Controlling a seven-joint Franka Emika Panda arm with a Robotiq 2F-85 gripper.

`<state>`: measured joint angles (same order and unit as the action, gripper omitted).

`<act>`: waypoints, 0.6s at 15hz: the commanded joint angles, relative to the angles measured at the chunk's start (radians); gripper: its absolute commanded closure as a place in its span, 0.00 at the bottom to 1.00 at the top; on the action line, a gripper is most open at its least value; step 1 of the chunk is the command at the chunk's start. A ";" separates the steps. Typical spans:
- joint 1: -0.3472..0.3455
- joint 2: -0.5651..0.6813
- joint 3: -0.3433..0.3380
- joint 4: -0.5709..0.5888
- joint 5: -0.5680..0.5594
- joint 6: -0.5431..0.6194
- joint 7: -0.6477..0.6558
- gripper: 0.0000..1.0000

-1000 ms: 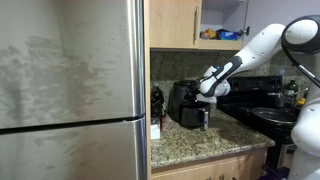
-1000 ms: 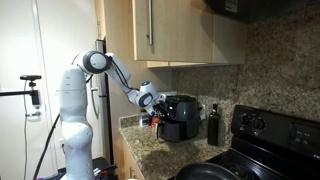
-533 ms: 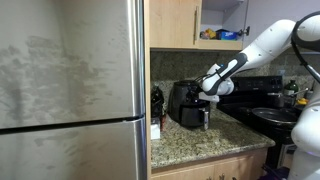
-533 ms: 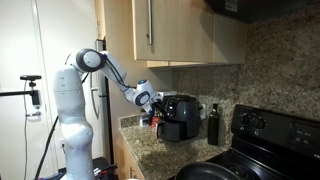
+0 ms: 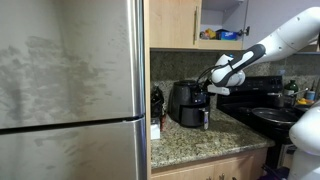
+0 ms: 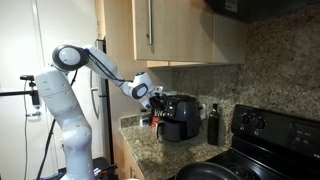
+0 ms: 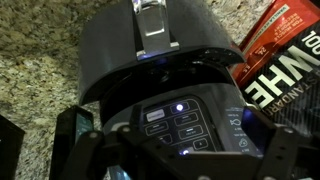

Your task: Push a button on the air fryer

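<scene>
A home kitchen: stainless fridge [image 5: 70,90], speckled granite counter [image 5: 205,142], wooden cabinets [image 6: 170,30], black stove [image 6: 272,132].

The Panda arm [image 6: 72,112] is glossy white, with rounded segments and dark joint seams; its gripper [image 6: 157,97] is black.

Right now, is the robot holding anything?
Nothing. Its fingers are spread apart and empty, above the black rounded air fryer's lit button panel.

Steel refrigerator [image 5: 70,90], granite countertop [image 5: 192,143], dark bottle [image 6: 212,125], black stove [image 6: 268,127]
</scene>
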<state>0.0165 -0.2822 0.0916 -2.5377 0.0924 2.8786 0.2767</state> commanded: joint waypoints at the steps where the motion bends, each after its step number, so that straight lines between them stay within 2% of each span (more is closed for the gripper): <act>1: 0.031 0.074 0.003 0.052 0.035 0.013 -0.014 0.00; 4: 0.030 0.122 0.028 0.088 0.020 0.030 0.019 0.00; 5: 0.027 0.071 0.017 0.045 0.016 0.021 0.002 0.00; 8: 0.032 0.108 0.022 0.075 0.015 0.022 0.011 0.00; 9: 0.015 0.125 0.034 0.083 -0.018 0.025 0.039 0.00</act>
<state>0.0468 -0.1729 0.1159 -2.4620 0.1035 2.9010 0.2925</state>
